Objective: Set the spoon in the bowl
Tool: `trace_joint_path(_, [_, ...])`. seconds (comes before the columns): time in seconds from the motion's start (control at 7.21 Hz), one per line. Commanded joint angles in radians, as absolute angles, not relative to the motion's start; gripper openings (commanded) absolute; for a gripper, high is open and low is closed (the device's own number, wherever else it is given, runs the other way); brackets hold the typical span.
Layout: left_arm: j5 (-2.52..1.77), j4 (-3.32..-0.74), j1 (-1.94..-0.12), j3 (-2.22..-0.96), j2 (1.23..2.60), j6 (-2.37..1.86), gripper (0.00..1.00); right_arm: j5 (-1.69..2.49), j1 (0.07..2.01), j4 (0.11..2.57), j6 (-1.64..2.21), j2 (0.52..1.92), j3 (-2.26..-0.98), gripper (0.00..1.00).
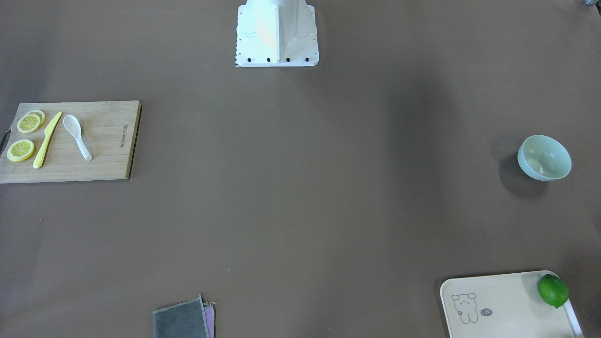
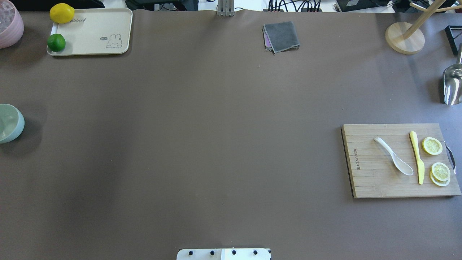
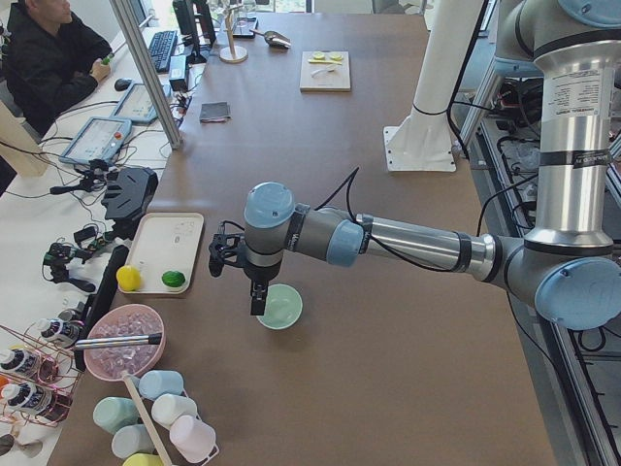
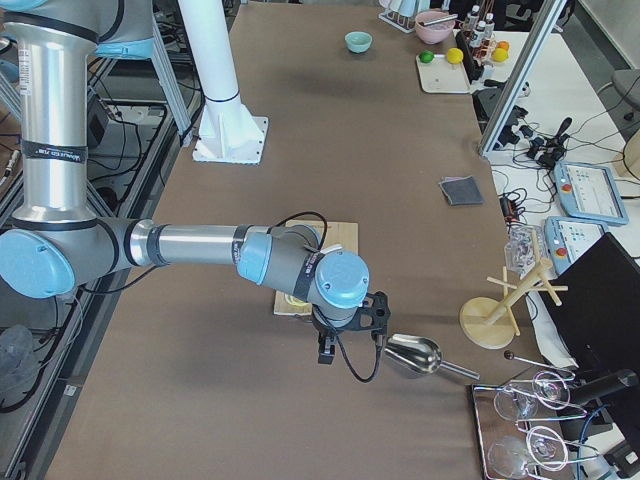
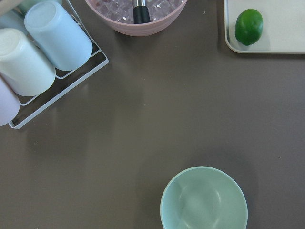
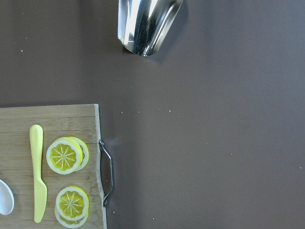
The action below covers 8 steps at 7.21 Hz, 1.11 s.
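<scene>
Small white spoon (image 2: 394, 156), glossy, with a deep oval scoop and a short thick handle; flat on the wooden cutting board (image 2: 375, 184), just beside a yellow knife (image 2: 417, 157), lemon slices (image 2: 432, 146) beyond that. Off to one side of the right gripper (image 4: 330, 345), knife and slices between; that claw above bare table near a metal scoop (image 6: 147, 24); spread wide open. Well apart from the left gripper (image 3: 254, 291), poised by the pale green bowl (image 1: 544, 157) at the table's other end; jaws there likewise wide open.
</scene>
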<state>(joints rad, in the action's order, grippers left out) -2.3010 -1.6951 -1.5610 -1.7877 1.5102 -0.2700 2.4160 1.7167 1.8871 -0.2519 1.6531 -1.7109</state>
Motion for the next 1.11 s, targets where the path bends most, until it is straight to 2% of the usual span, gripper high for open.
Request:
trace_joint_path(0.0, [-2.301,-1.694,-1.562,-1.792,1.506,-0.271,0.99,2.416,1.713,1.887,-0.252,1.648,-1.710,1.00])
trace_joint_path(0.97, [-2.301,-1.695,-1.557,-1.779,1.508,-0.272,0.99,2.419,1.713,1.887,-0.252,1.646,-1.712,1.00])
